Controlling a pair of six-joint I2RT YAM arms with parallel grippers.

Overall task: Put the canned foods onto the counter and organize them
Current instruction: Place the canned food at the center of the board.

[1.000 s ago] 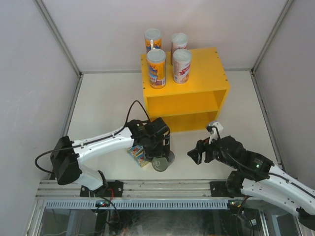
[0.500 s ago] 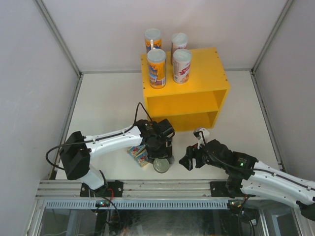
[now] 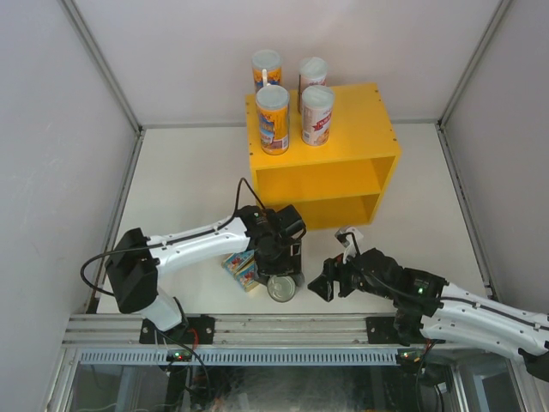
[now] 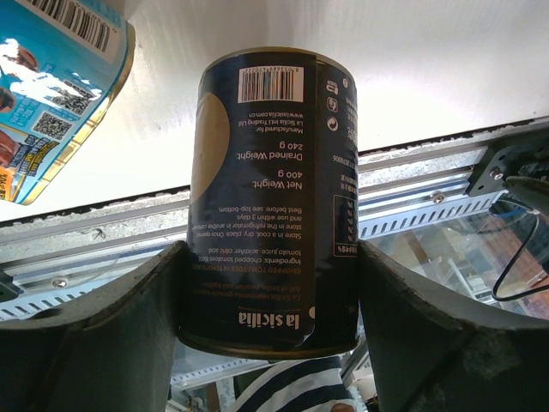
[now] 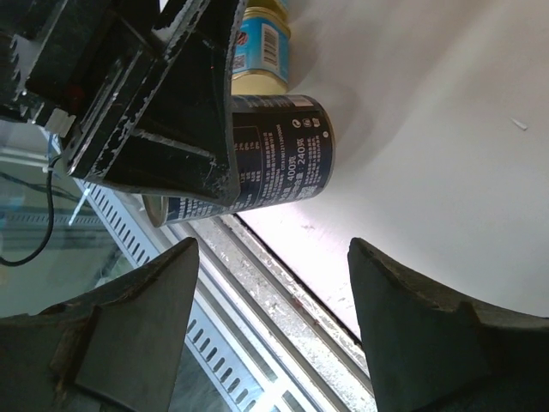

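Checking the steel can (image 3: 280, 288) first: position? (M.)

Lower centre of the top view, upright, lid up, over the near part of the table (image 3: 189, 172), close to the metal rail (image 3: 257, 326) along the bottom. It fills the centre of the left wrist view (image 4: 270, 197): dark label, barcode, "la sicilia" print, upside down to that camera. Whether its base touches the table: cannot tell. (R.)

Left gripper (image 3: 280, 273)? (M.)

Clamped on the can. Left wrist view: its fingers (image 4: 111, 335) press the can's two sides from lower left and lower right. (R.)

Right gripper (image 3: 329, 280)? (M.)

Jaws apart, nothing between them. It is just right of the can in the top view and points toward it. Right wrist view: its fingers (image 5: 129, 335) frame the bottom corners, with the can (image 5: 283, 159) in the upper left, partly behind the left gripper's black body. (R.)

Neighbours? (M.)

Blue-labelled tin (image 3: 243, 269) just left of the can. In the upper left corner of the left wrist view (image 4: 51, 94) a strip of table separates them. (R.)

Counter? (M.)

Yellow box (image 3: 343, 163), upper centre, open front toward the bottom of the frame, one shelf, apart from the can. Front orange-blue tube (image 3: 274, 120) and front white-pink tube (image 3: 316, 116) stand on the left of its top. Rear orange-blue tube (image 3: 267, 67) and rear white-pink tube (image 3: 312, 73) are right behind them. Their bases are hidden, so on the top or behind it: cannot tell. (R.)
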